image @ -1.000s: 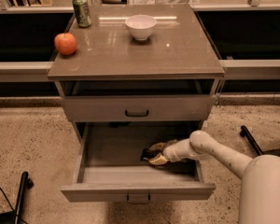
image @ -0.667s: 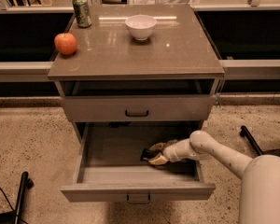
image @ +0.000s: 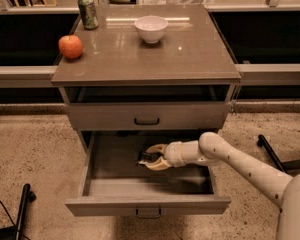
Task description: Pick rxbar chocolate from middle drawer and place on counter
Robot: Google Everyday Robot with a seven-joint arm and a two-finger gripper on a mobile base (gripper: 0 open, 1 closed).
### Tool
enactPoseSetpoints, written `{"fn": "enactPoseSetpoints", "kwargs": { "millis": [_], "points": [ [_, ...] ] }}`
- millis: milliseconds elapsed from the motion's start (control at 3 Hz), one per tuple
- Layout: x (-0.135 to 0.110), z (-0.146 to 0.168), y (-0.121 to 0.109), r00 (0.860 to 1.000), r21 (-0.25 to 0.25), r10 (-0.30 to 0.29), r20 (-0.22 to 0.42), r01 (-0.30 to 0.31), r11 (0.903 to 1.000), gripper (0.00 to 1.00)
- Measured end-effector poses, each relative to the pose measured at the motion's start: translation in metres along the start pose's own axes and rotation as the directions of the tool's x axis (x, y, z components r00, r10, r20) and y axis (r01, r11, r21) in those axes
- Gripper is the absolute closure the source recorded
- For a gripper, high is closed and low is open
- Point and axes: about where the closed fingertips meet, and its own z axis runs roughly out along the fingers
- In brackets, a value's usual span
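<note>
The middle drawer (image: 147, 204) is pulled out, below a shut drawer front with a bold black handle (image: 146, 120). The rxbar chocolate (image: 142, 159), small and dark, is held in my gripper, off the drawer floor. My gripper (image: 151, 157) reaches into the drawer from the right. Its jaws are closed on the bar. The glossy grey-brown counter (image: 190, 54) tops the cabinet.
On the counter stand a white bowl (image: 151, 28), a red apple (image: 70, 46) at the left edge and a green can (image: 87, 12) at the back left. My white arm (image: 240, 164) crosses the drawer's right wall. Dark legs stand on the floor at left (image: 23, 209) and right (image: 270, 151).
My gripper has moved left and up, and its fingers now hold the bar. The drawer and the counter objects have not moved.
</note>
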Motion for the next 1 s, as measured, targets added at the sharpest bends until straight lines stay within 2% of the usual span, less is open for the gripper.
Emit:
{"fn": "enactPoseSetpoints", "kwargs": {
  "millis": [333, 667, 1000],
  "points": [
    [-0.067, -0.011, 0.007, 0.99, -0.019, -0.126, 0.068, 0.128, 0.9916, 1.0],
    [-0.124, -0.028, 0.019, 0.967, -0.054, -0.237, 0.093, 0.243, 0.9685, 1.0],
    [-0.164, -0.052, 0.019, 0.95, -0.073, -0.3, 0.086, 0.307, 0.9491, 1.0]
  ]
}}
